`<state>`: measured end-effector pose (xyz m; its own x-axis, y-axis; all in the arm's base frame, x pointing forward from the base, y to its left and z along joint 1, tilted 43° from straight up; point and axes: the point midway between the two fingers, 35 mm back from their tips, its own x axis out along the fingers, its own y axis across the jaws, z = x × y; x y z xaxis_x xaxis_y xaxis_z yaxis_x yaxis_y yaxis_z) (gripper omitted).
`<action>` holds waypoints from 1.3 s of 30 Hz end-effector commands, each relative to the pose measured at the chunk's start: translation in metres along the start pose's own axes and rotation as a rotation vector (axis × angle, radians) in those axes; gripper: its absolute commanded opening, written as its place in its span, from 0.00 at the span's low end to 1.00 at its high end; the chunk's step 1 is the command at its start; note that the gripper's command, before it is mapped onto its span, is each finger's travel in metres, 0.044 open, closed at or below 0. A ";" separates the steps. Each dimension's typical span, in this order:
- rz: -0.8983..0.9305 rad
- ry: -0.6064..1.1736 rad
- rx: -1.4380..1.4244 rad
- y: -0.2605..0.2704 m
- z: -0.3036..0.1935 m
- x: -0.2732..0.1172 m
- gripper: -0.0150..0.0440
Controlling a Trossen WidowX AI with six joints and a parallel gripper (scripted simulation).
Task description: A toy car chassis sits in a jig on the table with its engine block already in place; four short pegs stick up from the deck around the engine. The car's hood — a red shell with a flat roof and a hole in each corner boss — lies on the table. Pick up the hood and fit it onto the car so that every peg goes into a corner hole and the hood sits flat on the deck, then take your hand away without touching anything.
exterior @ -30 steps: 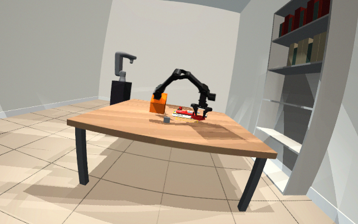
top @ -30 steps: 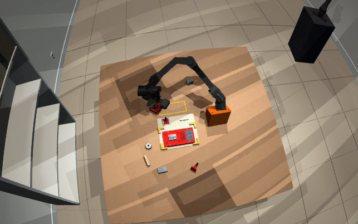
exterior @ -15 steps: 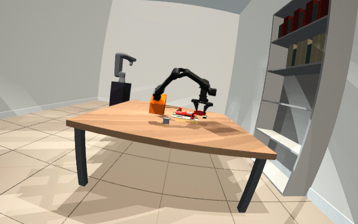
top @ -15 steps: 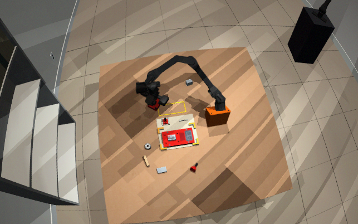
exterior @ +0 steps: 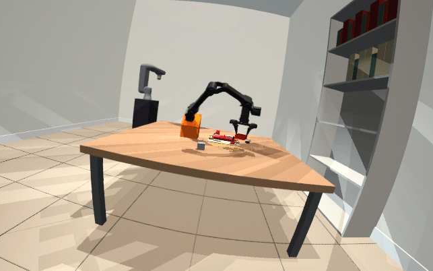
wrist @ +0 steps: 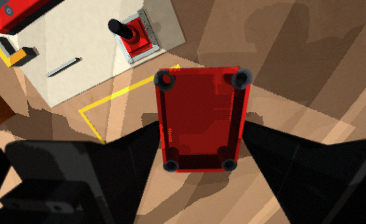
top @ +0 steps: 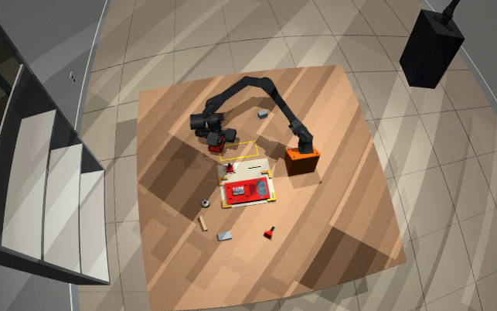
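Observation:
The red hood (top: pixel 216 148) (exterior: pixel 240 136) (wrist: pixel 199 115) is clamped between the fingers of my gripper (top: pixel 216 145) (exterior: pixel 242 135) (wrist: pixel 200 125), which press on its two long sides. It hangs above the table, beside the yellow outline. In the wrist view its recessed face and four dark corner rings show. The red chassis (top: pixel 256 196) (exterior: pixel 223 137) (wrist: pixel 24 15) sits in the cream jig (top: pixel 243 174) (wrist: pixel 84 40) between orange-yellow corner brackets. The grey engine block (top: pixel 238 190) is on its deck, with small dark pegs around it. The hood is well apart from the chassis.
A red piece with a black upright handle (top: pixel 229 169) (wrist: pixel 136 40) stands on the jig plate near the hood. A yellow outline (top: pixel 239 158) marks the table. A grey block (top: pixel 263 114) (exterior: pixel 201 145), a ring (top: pixel 202 203), a wooden stick (top: pixel 202 223) and a grey plate (top: pixel 224 236) lie around.

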<state>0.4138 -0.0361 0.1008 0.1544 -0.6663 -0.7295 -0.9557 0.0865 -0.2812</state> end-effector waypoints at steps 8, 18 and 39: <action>-0.001 -0.001 -0.318 0.007 -0.004 -0.001 0.25; -0.001 -0.002 -0.604 0.013 -0.006 -0.002 0.25; -0.001 -0.003 -1.204 0.026 -0.011 -0.002 0.25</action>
<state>0.3887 -0.0404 0.1020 0.1538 -0.6664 -0.7296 -0.6469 -0.6260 0.4354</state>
